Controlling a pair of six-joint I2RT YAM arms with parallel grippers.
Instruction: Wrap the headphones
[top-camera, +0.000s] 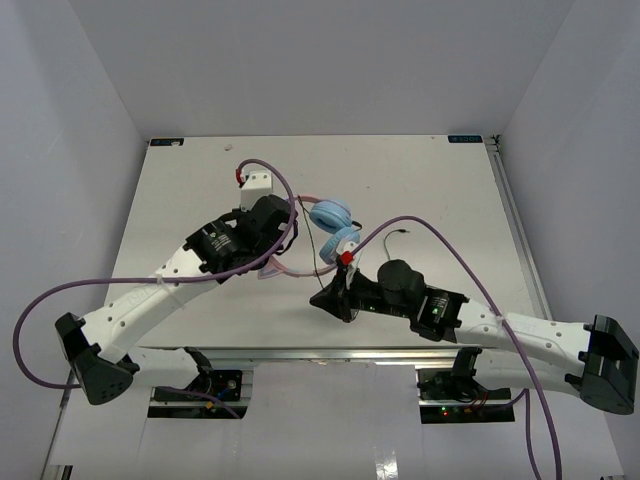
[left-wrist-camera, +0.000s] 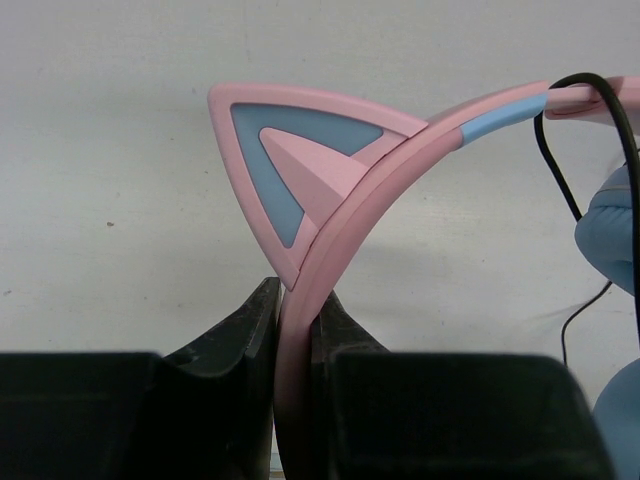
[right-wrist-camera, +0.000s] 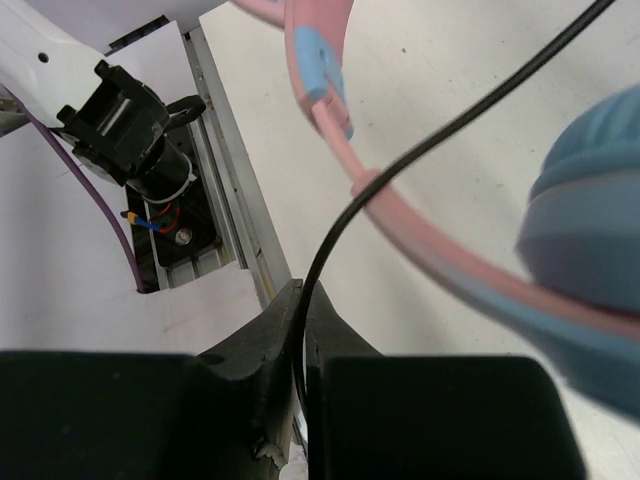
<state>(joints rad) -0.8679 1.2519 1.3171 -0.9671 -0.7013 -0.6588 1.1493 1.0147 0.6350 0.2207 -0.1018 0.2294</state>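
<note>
**Both arms hold the headphones (top-camera: 330, 214), set up to start winding.**
The headphones are held above the desk (top-camera: 440, 190), between the two arms. The left end effector (left-wrist-camera: 297, 295) is pressed together on the pink headband (left-wrist-camera: 370, 190) just below a cat ear, which steadies the set. The right end effector (right-wrist-camera: 302, 300) pinches the thin black cable (right-wrist-camera: 460, 118), which runs from its fingers up across the headband toward the ear cups. This looks like the beginning of the winding step, since no tidy coils show yet. The next move likely calls for the right arm to carry the cable around the band under light tension while the left grip stays firm. Pulling too hard could drag the headphones out of that grip.
</note>
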